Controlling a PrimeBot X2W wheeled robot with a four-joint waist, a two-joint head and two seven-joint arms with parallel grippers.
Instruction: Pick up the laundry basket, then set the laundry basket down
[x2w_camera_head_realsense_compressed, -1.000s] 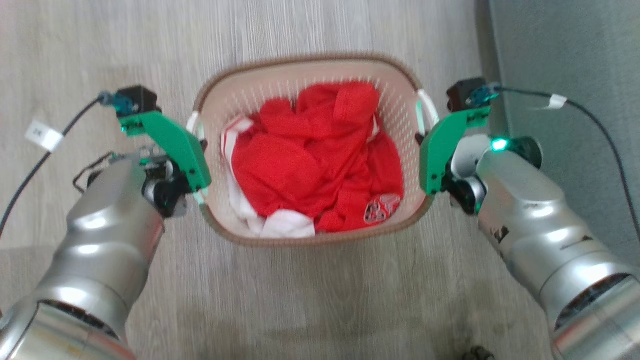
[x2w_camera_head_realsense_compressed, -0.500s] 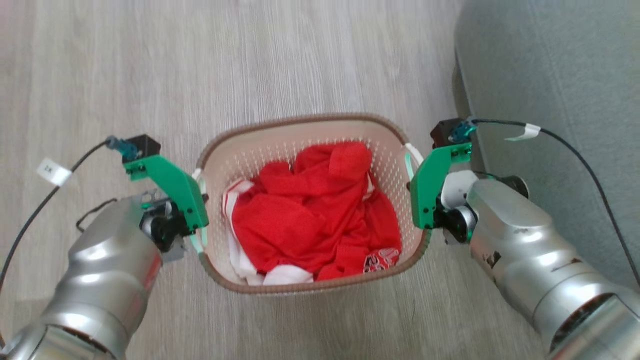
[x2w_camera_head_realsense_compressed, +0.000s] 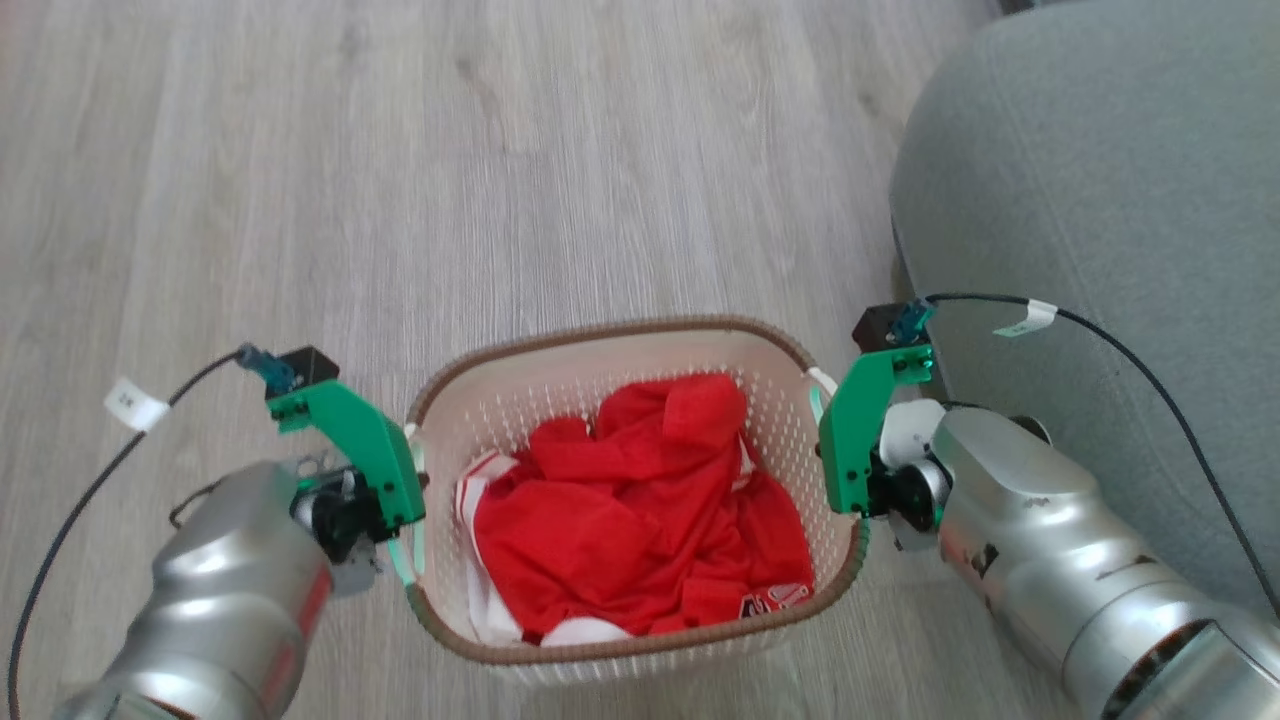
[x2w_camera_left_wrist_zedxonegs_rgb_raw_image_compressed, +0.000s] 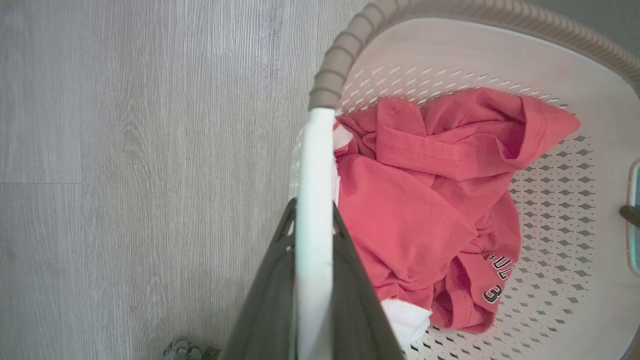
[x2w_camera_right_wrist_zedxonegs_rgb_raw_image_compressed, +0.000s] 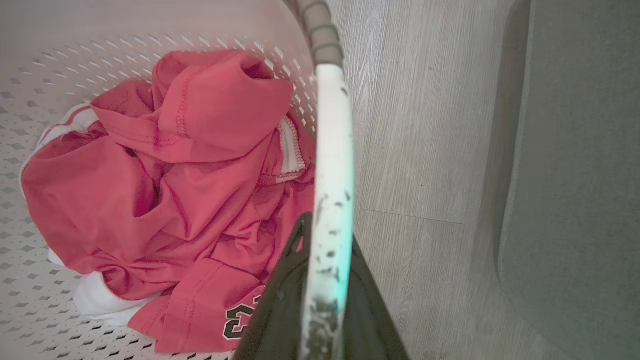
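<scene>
The left gripper (x2w_camera_left_wrist_zedxonegs_rgb_raw_image_compressed: 312, 206) is clenched on the white left handle (x2w_camera_left_wrist_zedxonegs_rgb_raw_image_compressed: 315, 150) of the laundry basket (x2w_camera_head_realsense_compressed: 620, 330), one dark finger on each side of the bar. The right gripper (x2w_camera_right_wrist_zedxonegs_rgb_raw_image_compressed: 327, 225) grasps the right handle (x2w_camera_right_wrist_zedxonegs_rgb_raw_image_compressed: 332, 140) the same way. The basket hangs between the two arms, near the robot, with crumpled red clothes (x2w_camera_head_realsense_compressed: 640, 500) inside. Whether its base touches the wooden floor (x2w_camera_head_realsense_compressed: 400, 150) I cannot tell. The carry looks under way, so both grippers should travel level and together, keeping their spacing so that neither handle twists. Set the basket down flat, well apart from the grey cushioned seat (x2w_camera_head_realsense_compressed: 1100, 200) at the far right, and only then let go.
</scene>
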